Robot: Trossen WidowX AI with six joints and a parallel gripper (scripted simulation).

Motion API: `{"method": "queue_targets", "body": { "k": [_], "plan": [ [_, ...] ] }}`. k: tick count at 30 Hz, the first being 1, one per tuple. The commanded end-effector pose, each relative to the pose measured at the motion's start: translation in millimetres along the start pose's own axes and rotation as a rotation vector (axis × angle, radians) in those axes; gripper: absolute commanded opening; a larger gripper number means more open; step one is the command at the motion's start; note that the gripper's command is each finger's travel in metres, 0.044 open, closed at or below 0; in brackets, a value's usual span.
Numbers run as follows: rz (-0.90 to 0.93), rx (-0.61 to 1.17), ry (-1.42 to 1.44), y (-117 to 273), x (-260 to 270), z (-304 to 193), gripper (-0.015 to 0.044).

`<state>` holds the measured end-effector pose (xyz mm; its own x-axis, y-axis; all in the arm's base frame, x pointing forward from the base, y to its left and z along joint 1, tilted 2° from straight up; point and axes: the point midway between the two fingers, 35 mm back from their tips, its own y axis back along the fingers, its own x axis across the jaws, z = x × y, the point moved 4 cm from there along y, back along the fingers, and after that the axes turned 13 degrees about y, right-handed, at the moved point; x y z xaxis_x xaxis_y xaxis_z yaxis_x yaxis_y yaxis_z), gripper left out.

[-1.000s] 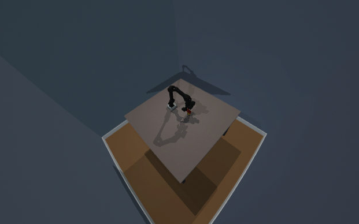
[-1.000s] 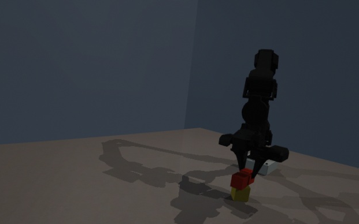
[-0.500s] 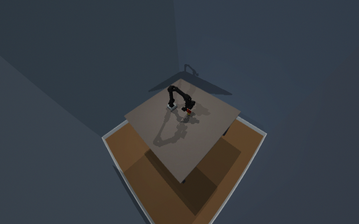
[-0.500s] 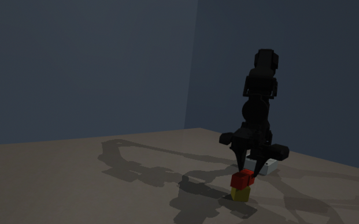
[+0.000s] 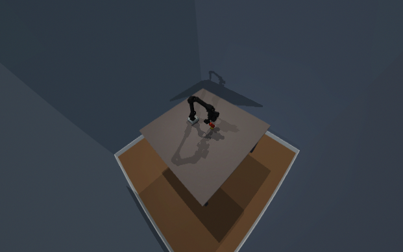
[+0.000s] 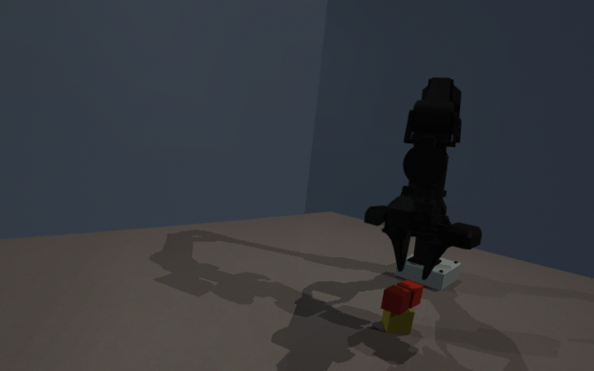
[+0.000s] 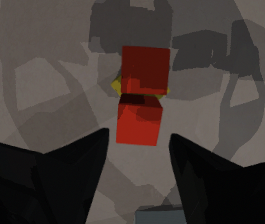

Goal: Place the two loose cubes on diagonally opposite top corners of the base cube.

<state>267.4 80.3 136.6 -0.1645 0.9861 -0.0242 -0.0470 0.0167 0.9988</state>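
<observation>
The yellow base cube [image 6: 399, 323] [image 7: 116, 85] stands on the table, mostly hidden from above. One red cube [image 6: 394, 300] [image 7: 145, 70] rests on its side away from the arm's base. The other red cube [image 6: 416, 294] [image 7: 139, 127] sits at the opposite side of the top, nearer the arm's base. The nearer one tips toward the arm's base, the other looks roughly level, and they look very close together; the wrist view does not show clearly how wide the gap is. My gripper [image 6: 413, 274] [image 7: 140, 137] is open and empty, its fingertips just above the nearer red cube in the exterior view.
The arm's white base [image 5: 193, 120] [image 6: 447, 277] stands on the table [image 5: 202, 182] [image 6: 87, 306] behind the cubes. Shadows of the arm fall around the stack.
</observation>
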Motion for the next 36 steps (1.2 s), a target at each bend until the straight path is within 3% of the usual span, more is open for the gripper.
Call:
{"method": "queue_targets", "body": {
  "k": [1,19,26,32,36],
  "plan": [
    [0.001,-0.004,-0.004,8.0,0.1,0.5,0.0205],
    [0.001,-0.004,-0.004,34.1,0.1,0.4,0.0205],
    [0.003,-0.002,0.001,34.7,20.6,3.1,0.0389],
    [0.012,-0.001,0.001,37.5,107.2,-0.4,0.0400],
    [0.013,-0.001,0.001,37.7,117.1,-2.6,0.0400]
  ]
}}
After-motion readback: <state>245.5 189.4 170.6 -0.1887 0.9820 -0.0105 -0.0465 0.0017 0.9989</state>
